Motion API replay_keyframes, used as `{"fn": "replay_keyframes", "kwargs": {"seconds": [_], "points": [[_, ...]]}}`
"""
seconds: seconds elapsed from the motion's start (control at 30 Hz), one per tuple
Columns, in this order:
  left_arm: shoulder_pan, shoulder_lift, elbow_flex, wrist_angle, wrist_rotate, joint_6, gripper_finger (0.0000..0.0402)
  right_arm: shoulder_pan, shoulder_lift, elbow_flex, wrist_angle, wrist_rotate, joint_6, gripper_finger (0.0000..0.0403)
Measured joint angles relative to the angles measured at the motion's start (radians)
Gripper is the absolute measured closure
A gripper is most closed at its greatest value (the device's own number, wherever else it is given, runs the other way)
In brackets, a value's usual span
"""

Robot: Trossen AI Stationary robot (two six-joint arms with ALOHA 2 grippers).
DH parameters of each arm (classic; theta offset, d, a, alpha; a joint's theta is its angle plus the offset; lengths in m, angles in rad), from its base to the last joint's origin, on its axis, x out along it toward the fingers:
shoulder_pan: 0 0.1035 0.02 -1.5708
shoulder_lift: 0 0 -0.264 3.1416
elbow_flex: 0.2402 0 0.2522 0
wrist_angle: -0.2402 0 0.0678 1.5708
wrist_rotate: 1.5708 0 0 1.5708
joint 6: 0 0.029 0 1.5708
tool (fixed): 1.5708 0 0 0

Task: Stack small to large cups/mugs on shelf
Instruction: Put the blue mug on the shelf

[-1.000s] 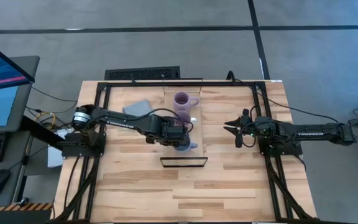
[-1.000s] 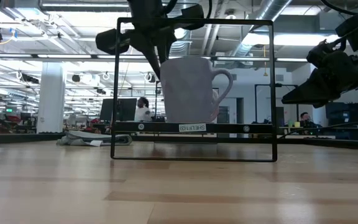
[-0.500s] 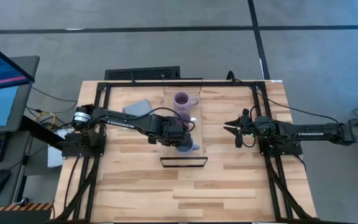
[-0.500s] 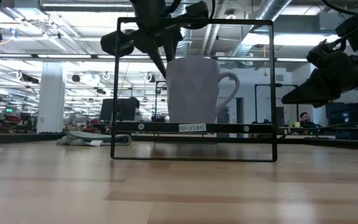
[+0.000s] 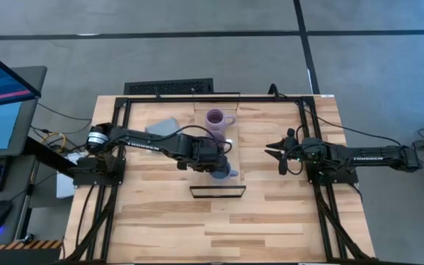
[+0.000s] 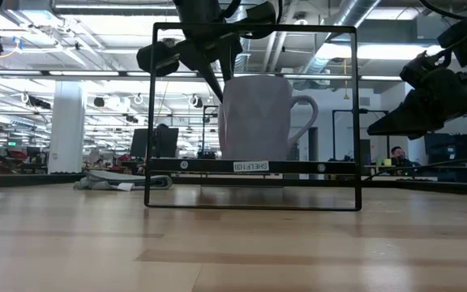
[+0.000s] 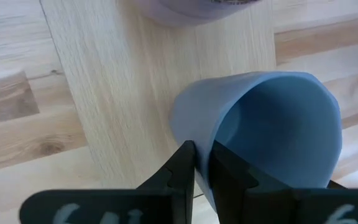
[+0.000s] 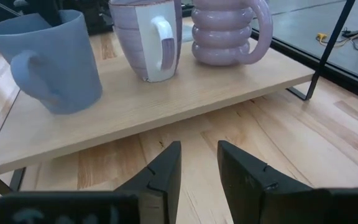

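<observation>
Left gripper (image 7: 202,163): my working tool, over the shelf near its front end; fingers pinched nearly together on the rim wall of the blue mug, one finger inside, one outside.
Blue mug (image 8: 51,59): upright on the shelf in the right wrist view, handle facing that camera; frontmost of the three; in the high view (image 5: 221,172) mostly covered by my left arm.
Striped mug (image 8: 146,37): lavender with fine ribbing and a pale handle, upright just behind the blue mug; I can't tell whether they touch.
Ringed mug (image 5: 216,118): light purple, bulging rings on its body, upright at the far end of the shelf, handle pointing to the right arm's side; just beside the striped mug.
Shelf (image 8: 142,106): pale wood board raised on a thin black frame, running front to back down the middle of the table; all three mugs stand on it in a row.
Frame label (image 6: 251,166): small white tag on the front crossbar in the low view; a mug shows above it.
Right gripper (image 5: 280,157): idle, hanging over the table to the right of the shelf, well apart from the mugs; fingers parted a little, holding nothing.
Cloth (image 5: 162,128): grey-blue, lying on the table left of the shelf.
</observation>
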Motion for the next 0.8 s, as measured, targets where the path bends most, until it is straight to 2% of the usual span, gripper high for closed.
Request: {"fn": "replay_keyframes", "kwargs": {"seconds": [0.3,0.8], "points": [[-0.001,0.000,0.000,-0.008,0.045,-0.008,0.0371,0.000,0.000,0.000,0.000,0.000,0.000,0.0276],[-0.004,0.000,0.001,-0.027,0.030,0.007,0.0371,0.000,0.000,0.000,0.000,-0.001,0.000,0.0276]]}}
